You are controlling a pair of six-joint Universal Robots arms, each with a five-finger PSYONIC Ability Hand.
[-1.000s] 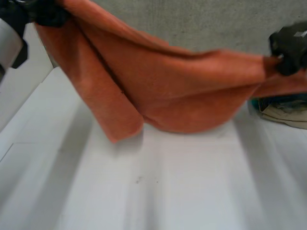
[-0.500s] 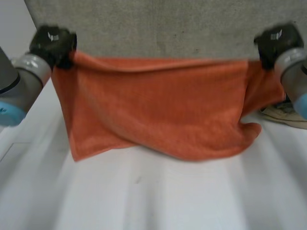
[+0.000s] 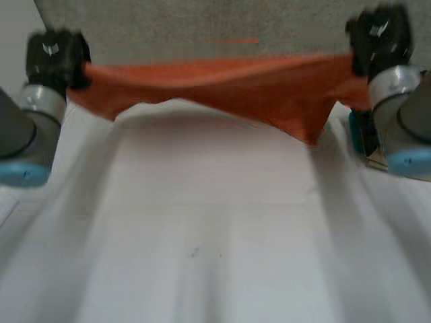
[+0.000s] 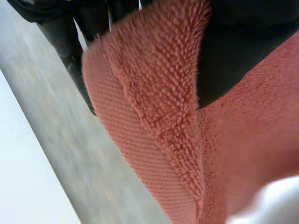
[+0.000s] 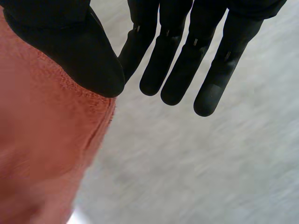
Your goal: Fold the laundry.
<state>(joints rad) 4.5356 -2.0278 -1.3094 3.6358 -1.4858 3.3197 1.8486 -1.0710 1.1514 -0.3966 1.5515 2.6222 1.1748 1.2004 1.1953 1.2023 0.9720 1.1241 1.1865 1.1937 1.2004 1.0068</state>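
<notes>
Step in hand, by my reading: spreading the orange towel (image 3: 236,84) before fold 1. You have it by 2 corners, stretched in the air between the left hand (image 3: 57,57) and the right hand (image 3: 377,33). Its slack sags below the fingers over the far part of the white table (image 3: 215,256). I cannot tell whether the lowest tip touches. To do this well, hold both hands level and the top hem taut. Lower them at 1 pace so the hanging edge lands first, then draw back so the cloth lays out without a crease. Loosen neither pinch until it lies flat. Left: the fingers (image 4: 70,51) are straight and close together behind the hem. The corner folds over between them and the black thumb side, so I judge it clamped. Right: the thumb (image 5: 79,60) presses on the corner just inside the hem. The other fingers (image 5: 177,70) are straight and slightly apart, tips past the hem and off the cloth. Contact under the thumb is hidden, but the taut cloth suggests a pinch.
</notes>
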